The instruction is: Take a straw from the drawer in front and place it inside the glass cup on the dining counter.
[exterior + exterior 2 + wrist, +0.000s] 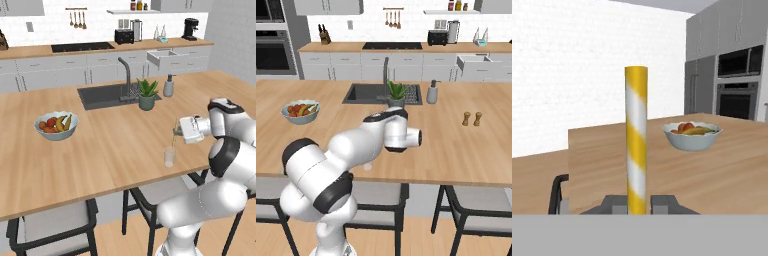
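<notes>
The two-finger dark gripper is clamped on a thin yellow-and-white striped straw, which stands upright between its fingers. In the left base view the straw hangs just above the small clear glass cup on the light-wood dining counter. Farther back, across the kitchen, the pale grey-white drawer stands pulled out.

The straw, striped yellow and white, is held upright between the fingers of the hand, directly above the glass cup. The clear cup is seen standing upright near the front edge of the light-wood dining counter. The pale drawer is left pulled open behind.
</notes>
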